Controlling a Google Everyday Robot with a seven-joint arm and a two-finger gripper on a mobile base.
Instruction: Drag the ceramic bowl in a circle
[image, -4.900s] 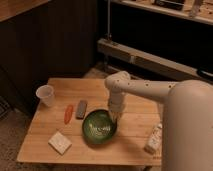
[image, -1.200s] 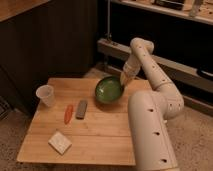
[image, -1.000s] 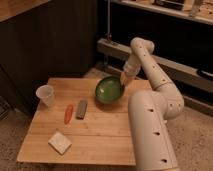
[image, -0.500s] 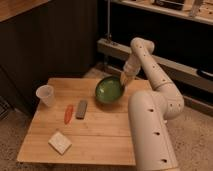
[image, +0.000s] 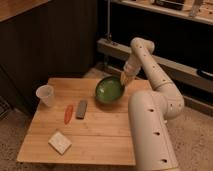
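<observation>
The ceramic bowl (image: 109, 89), round, glossy and dark green, is held in the air above the back right part of the wooden table (image: 100, 130), near its back edge. My gripper (image: 124, 80) is at the bowl's right rim, reaching down from the white arm (image: 150, 65) that bends over the table's back right corner. The fingertips touch or sit just inside the rim.
A translucent white plastic cup (image: 45, 95) stands at the table's left edge. An orange carrot-like item (image: 68, 113) and a grey bar (image: 81, 109) lie mid-table. A pale square sponge (image: 60, 142) lies near the front left. A low shelf runs behind the table.
Since nearly five seconds ago the bowl moved from the table's front middle to the back right, with the gripper. Over the last second nothing visibly moved.
</observation>
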